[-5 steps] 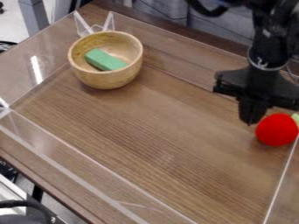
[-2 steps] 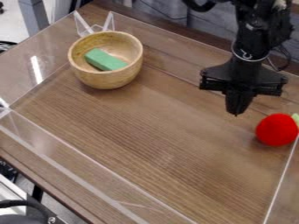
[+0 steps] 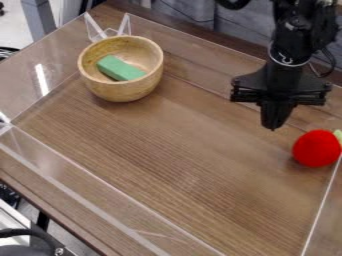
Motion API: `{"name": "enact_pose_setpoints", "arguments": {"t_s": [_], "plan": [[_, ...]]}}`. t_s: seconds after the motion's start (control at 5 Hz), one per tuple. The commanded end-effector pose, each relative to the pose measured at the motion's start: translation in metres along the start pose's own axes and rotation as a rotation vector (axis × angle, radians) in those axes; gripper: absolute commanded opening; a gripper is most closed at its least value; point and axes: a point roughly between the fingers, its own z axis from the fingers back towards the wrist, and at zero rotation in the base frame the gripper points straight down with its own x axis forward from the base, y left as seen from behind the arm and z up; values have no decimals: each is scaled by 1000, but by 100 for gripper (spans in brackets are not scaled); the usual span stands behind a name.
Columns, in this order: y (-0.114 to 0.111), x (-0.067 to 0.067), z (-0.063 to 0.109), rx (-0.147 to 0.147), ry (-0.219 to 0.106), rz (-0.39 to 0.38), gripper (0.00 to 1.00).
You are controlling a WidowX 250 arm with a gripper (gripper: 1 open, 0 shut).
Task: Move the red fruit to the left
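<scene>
The red fruit [image 3: 318,149] is a small bright red rounded toy with a pale green tip at its right side. It rests on the wooden table near the right edge, next to the clear wall. My black gripper [image 3: 277,122] hangs point-down just up and to the left of the fruit, a short gap away and not touching it. Its fingers are pressed together with nothing between them.
A wooden bowl [image 3: 122,68] holding a green block [image 3: 122,69] stands at the back left. Clear plastic walls [image 3: 54,180] ring the wooden table [image 3: 174,160] on all sides.
The gripper lifted away from the red fruit and shifted left and back, then settled slightly to the right. The fruit stayed in place.
</scene>
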Motion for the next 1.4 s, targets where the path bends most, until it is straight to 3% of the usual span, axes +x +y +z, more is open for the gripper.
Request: {"name": "enact_pose_setpoints", "arguments": {"t_s": [0.0,0.4,1.0,1.2], "plan": [[-4,15,11,-39,-41,32,0],[17,16,11,-19,-39,166,0],[13,1,5,-18,-16,210,0],[0,-4,12,-10,-13,308,0]]}}
